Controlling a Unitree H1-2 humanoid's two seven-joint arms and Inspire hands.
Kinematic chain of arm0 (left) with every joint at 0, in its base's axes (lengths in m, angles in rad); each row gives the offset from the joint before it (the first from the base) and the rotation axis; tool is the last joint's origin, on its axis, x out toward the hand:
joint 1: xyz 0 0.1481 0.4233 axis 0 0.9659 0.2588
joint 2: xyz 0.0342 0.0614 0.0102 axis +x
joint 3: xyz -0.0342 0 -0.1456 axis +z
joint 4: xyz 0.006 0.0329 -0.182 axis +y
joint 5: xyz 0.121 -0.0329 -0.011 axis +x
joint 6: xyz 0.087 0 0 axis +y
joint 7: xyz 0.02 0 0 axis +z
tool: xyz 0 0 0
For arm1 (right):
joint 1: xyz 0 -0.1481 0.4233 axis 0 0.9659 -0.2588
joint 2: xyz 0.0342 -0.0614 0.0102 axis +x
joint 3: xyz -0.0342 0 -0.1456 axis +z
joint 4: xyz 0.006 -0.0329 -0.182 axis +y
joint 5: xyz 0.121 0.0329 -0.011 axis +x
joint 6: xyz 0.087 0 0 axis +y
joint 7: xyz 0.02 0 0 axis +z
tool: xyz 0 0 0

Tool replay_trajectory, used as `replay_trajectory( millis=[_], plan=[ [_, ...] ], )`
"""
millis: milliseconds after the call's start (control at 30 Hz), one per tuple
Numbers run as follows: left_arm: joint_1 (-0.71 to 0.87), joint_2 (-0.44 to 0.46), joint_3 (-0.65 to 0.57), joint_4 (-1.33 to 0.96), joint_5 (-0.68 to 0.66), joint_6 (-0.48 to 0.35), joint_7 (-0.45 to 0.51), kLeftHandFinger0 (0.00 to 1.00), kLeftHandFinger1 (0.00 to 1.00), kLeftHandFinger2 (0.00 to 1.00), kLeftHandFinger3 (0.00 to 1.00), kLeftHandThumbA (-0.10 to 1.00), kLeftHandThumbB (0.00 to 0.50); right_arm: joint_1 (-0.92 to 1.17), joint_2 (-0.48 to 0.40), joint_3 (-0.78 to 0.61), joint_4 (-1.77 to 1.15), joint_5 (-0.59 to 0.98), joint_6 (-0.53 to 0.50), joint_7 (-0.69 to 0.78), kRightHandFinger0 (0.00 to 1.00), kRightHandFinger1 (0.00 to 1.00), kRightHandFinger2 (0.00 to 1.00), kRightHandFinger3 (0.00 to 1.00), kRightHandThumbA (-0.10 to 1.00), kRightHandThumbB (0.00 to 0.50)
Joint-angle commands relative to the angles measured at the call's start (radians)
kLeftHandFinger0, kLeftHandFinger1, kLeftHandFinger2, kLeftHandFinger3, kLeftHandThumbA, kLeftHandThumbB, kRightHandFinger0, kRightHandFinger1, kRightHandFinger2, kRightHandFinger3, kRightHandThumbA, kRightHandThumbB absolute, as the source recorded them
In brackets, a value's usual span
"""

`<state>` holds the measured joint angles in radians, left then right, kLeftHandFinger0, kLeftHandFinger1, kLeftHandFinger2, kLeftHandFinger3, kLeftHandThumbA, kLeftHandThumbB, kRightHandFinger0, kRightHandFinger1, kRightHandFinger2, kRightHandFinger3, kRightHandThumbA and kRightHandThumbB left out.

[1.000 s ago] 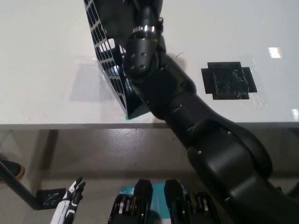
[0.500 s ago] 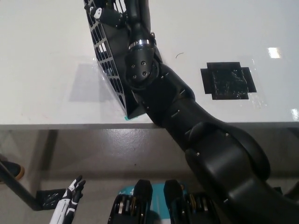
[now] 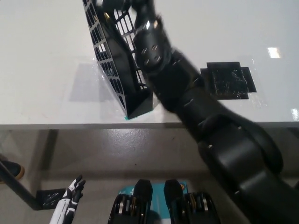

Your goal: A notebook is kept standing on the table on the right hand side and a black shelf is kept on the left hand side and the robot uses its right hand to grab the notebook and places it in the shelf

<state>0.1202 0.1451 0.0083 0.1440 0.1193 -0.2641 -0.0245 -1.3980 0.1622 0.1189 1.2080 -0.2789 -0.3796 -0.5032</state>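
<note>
The black mesh shelf (image 3: 111,65) stands tilted on the white table (image 3: 42,56), close to the front edge. My black right arm (image 3: 187,98) reaches up across the table, its forearm passing just right of the shelf. My right hand (image 3: 111,4) is at the shelf's top, cut off by the picture's upper edge, and its grip is hidden. The dark notebook stands inside the shelf, between its mesh sides. My white left hand (image 3: 71,198) hangs at the lower left, below table level, open with nothing in it.
A black taped square (image 3: 229,80) marks the table to the right of my arm. The table's front edge (image 3: 70,125) runs across the middle of the picture. A dark shoe (image 3: 10,169) shows on the floor at the far left.
My right forearm has swung to the right, away from the shelf's open side, uncovering the mesh inside. The hand is still at the picture's edge. The left hand has not moved.
</note>
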Motion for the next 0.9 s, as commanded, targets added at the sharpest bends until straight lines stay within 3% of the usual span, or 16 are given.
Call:
replay_trajectory(
  millis=[0,100,200,233,467,567,633,667,767,833,867],
  plan=[
    [0.003,0.025,-0.003,-0.022,-0.003,-0.015,-0.014,1.00,1.00,1.00,1.00,1.00,0.176,0.016,-0.116,0.012,-0.408,-0.032,0.037,0.095,1.00,1.00,1.00,1.00,1.00,0.303],
    [0.003,0.021,0.002,-0.022,-0.011,-0.003,-0.012,1.00,1.00,1.00,1.00,1.00,0.185,0.151,-0.200,-0.003,-0.845,-0.038,0.186,0.208,1.00,1.00,1.00,1.00,1.00,0.326],
    [0.006,0.023,0.005,-0.024,-0.012,-0.002,-0.011,1.00,1.00,1.00,1.00,1.00,0.178,0.243,-0.236,-0.017,-1.077,-0.022,0.262,0.262,1.00,1.00,1.00,1.00,1.00,0.346],
    [0.002,0.027,0.007,-0.020,-0.014,-0.009,-0.013,1.00,1.00,1.00,1.00,1.00,0.175,0.303,-0.257,-0.026,-1.185,-0.006,0.255,0.276,1.00,1.00,1.00,1.00,1.00,0.325],
    [-0.012,0.019,-0.003,-0.011,0.000,-0.009,-0.009,1.00,1.00,1.00,1.00,1.00,0.186,0.646,-0.293,-0.023,-1.607,0.037,0.278,0.317,1.00,1.00,1.00,1.00,1.00,0.323],
    [-0.011,0.017,-0.001,-0.017,-0.001,-0.004,-0.007,1.00,1.00,1.00,1.00,1.00,0.191,0.840,-0.296,0.017,-1.714,0.044,0.208,0.316,1.00,1.00,1.00,1.00,1.00,0.338],
    [-0.019,0.021,0.001,-0.016,-0.006,-0.009,-0.010,1.00,1.00,1.00,1.00,1.00,0.192,0.941,-0.275,0.039,-1.727,0.014,0.147,0.294,1.00,1.00,1.00,1.00,1.00,0.320],
    [-0.019,0.020,0.001,-0.016,-0.004,-0.013,-0.007,1.00,1.00,1.00,1.00,1.00,0.191,1.007,-0.253,0.054,-1.738,0.010,0.134,0.280,1.00,1.00,1.00,1.00,1.00,0.341],
    [-0.017,0.021,-0.003,-0.020,0.006,-0.004,-0.008,1.00,1.00,1.00,1.00,1.00,0.203,1.145,-0.237,0.091,-1.738,0.006,0.073,0.260,1.00,1.00,1.00,1.00,1.00,0.338],
    [-0.019,0.022,-0.003,-0.015,0.003,-0.007,-0.010,1.00,1.00,1.00,1.00,1.00,0.212,1.216,-0.245,0.113,-1.688,0.004,0.007,0.254,1.00,1.00,1.00,1.00,1.00,0.303],
    [-0.017,0.022,-0.003,-0.016,0.000,-0.003,-0.012,1.00,1.00,1.00,1.00,1.00,0.222,1.251,-0.249,0.120,-1.665,-0.006,-0.005,0.255,1.00,1.00,1.00,1.00,1.00,0.314]
  ],
)
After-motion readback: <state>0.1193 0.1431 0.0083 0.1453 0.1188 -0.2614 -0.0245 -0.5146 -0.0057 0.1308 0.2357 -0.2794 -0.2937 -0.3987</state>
